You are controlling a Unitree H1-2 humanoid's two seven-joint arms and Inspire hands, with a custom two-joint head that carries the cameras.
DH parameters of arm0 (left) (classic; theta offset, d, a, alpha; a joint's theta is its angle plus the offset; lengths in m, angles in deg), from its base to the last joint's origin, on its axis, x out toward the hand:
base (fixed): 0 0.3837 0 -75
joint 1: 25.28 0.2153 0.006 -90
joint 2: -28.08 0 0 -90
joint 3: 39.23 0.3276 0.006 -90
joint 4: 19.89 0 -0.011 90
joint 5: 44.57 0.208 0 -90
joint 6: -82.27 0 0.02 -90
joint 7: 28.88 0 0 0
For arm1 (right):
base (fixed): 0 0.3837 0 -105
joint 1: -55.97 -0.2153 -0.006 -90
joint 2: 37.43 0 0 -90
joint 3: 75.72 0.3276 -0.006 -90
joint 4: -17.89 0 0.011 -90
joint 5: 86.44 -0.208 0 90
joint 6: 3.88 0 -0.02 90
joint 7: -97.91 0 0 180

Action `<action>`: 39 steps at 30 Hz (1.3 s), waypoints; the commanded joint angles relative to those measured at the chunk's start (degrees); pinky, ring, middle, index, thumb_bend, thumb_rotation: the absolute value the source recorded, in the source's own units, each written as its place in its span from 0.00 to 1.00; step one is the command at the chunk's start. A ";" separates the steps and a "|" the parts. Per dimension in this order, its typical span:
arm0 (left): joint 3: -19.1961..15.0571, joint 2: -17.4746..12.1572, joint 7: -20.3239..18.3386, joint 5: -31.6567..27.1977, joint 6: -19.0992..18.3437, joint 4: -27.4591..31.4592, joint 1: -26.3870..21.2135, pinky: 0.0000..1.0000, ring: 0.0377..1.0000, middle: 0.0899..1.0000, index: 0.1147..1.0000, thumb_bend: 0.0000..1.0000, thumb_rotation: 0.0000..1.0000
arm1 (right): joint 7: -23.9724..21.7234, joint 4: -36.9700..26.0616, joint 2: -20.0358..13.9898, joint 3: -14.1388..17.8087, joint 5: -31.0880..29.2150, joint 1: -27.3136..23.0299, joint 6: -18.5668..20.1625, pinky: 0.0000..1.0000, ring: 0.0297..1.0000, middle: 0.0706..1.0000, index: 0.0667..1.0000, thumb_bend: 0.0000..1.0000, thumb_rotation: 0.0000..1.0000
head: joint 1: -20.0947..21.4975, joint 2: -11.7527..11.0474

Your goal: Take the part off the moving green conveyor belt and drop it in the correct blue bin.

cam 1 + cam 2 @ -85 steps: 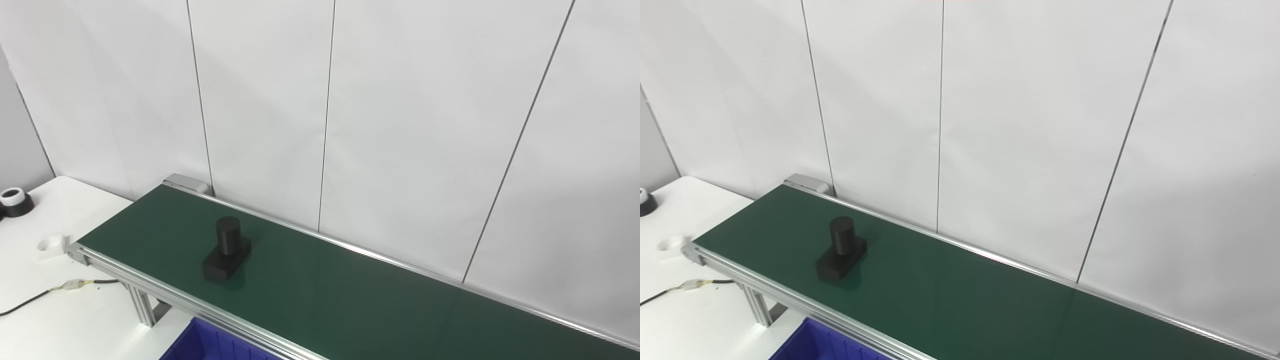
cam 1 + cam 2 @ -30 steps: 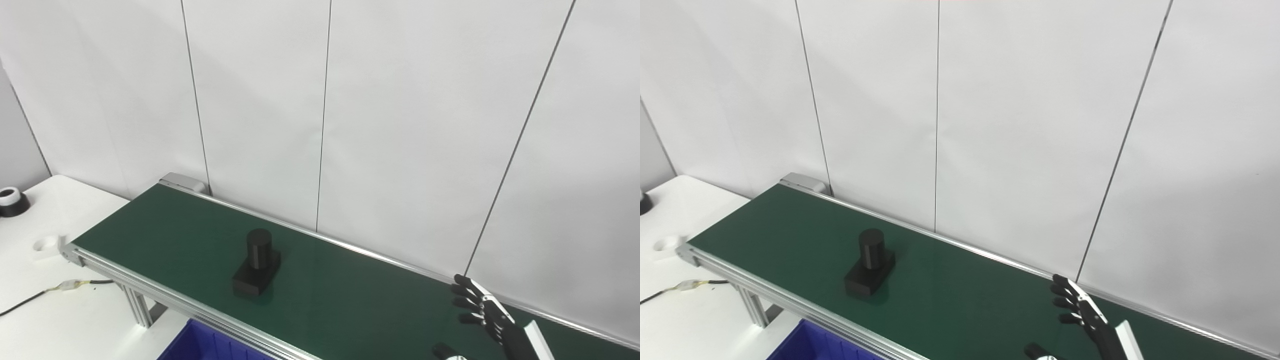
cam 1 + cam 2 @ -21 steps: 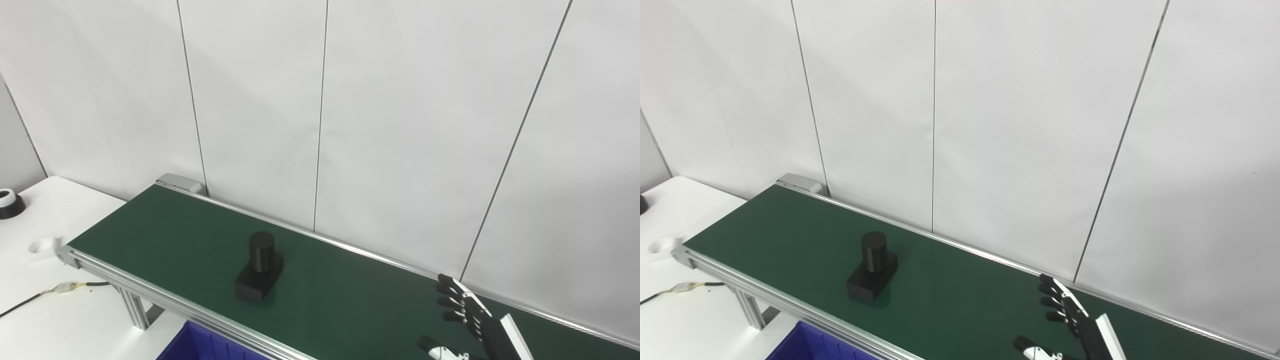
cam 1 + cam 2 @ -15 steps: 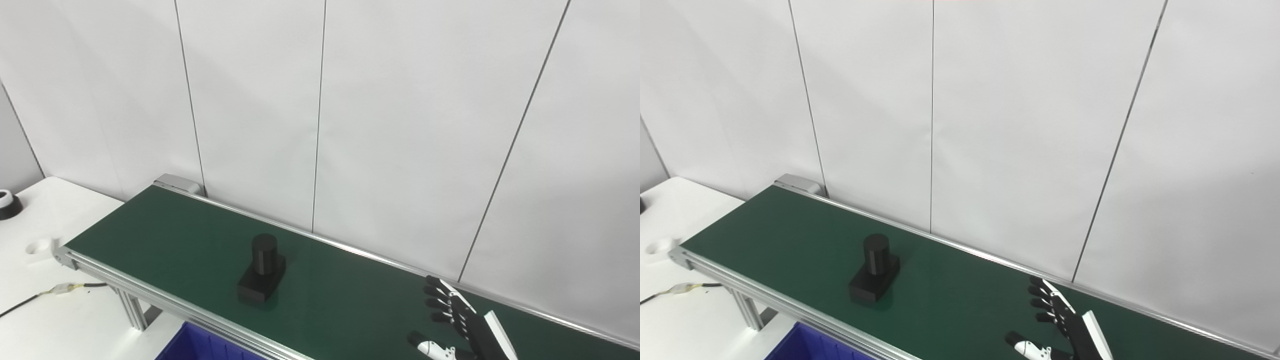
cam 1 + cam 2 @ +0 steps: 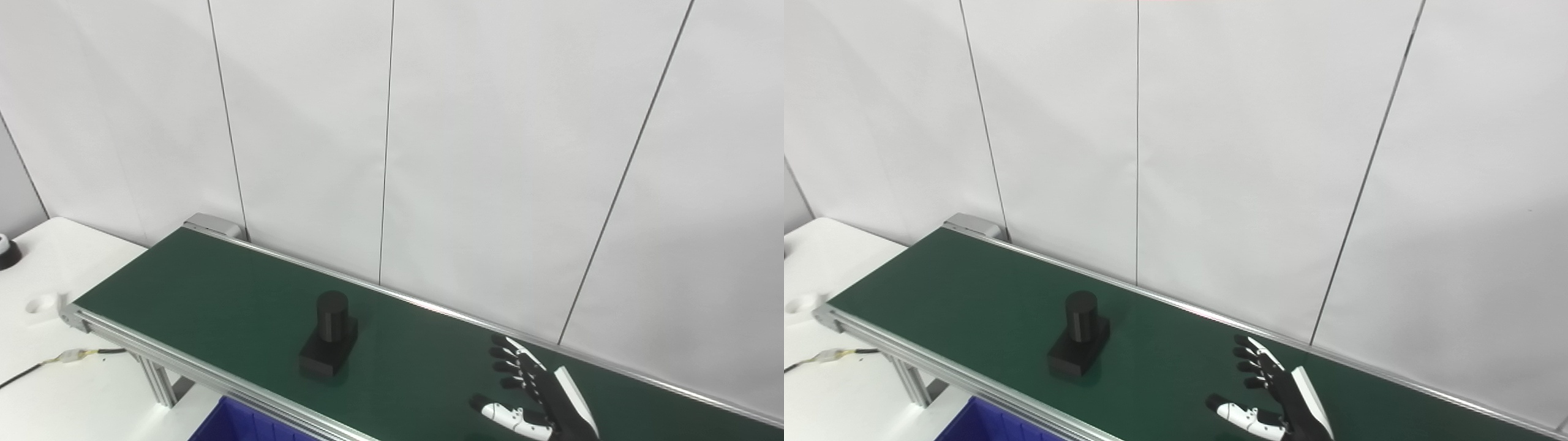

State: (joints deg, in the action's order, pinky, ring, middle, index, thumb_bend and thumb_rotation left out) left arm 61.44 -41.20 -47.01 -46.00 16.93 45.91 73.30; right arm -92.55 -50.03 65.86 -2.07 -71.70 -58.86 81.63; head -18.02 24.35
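1. My right hand (image 5: 539, 398) hovers above the green conveyor belt (image 5: 202, 288) near the picture's lower right, holding nothing, its fingers spread apart and the thumb jutting out to the side.
2. The fingers (image 5: 1252, 361) are black, slim and segmented; the thumb is glossy white with dark joints, and a flat white panel covers the back of the hand.
3. My left hand is not in view.
4. The part (image 5: 329, 335) stands on the belt, well apart from my right hand and to its left, roughly midway across the belt's width.
5. The part is matte black: a short upright cylinder with a flat round top rising from a low rectangular block. A faint dark reflection lies on the belt at the block's near end.
6. The belt is a smooth, dark green band with a slight sheen, running diagonally from upper left to lower right. Pale, brushed-looking metal rails (image 5: 184, 367) edge both long sides, and a small grey metal cap (image 5: 211, 223) closes its far left corner.
7. A slotted aluminium leg (image 5: 156, 383) props up the belt's left end.
8. Below the near rail, only a corner of a blue bin (image 5: 239, 422) shows, plastic-looking, with ribs along its inner wall.
9. The white table (image 5: 73, 404) to the left is smooth and plain; a black cable with a pale connector (image 5: 73, 354) lies across it, and a small white ring-shaped piece (image 5: 40, 302) sits near the belt's end.
10. Behind the belt stands a wall of flat white panels (image 5: 490, 153) split by thin dark seams.
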 commanded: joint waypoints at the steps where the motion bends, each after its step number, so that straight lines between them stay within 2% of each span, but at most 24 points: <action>1: 0.27 0.34 0.01 -0.31 2.25 2.08 0.01 0.68 0.73 0.74 0.81 0.97 0.47 | 0.94 0.09 1.12 0.03 -0.23 -3.19 -3.67 0.74 0.81 0.84 0.89 0.60 0.30 | -0.03 0.08; 15: 0.57 0.52 0.36 -0.02 2.25 2.74 0.82 0.68 0.72 0.74 0.81 0.97 0.47 | 1.76 3.03 2.56 -0.64 1.44 -6.58 -3.13 0.75 0.81 0.84 0.89 0.61 0.36 | 0.28 0.37; 31: 1.91 0.59 0.71 0.38 2.24 3.17 1.39 0.70 0.74 0.75 0.82 0.97 0.46 | 3.01 10.85 4.31 -1.80 2.90 -11.95 -5.83 0.74 0.80 0.82 0.87 0.62 0.31 | -0.07 0.53; 39: 2.46 0.75 0.80 0.55 2.25 3.82 1.97 0.70 0.73 0.75 0.82 0.96 0.47 | 3.09 11.50 5.30 -2.15 2.95 -12.32 -5.38 0.76 0.82 0.83 0.88 0.61 0.31 | -0.12 0.99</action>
State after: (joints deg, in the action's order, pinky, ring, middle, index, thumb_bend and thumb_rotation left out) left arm 62.86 -41.45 -46.45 -45.83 16.93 47.72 75.08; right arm -90.46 -37.94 69.97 -4.22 -68.68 -68.21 79.48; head -18.11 25.22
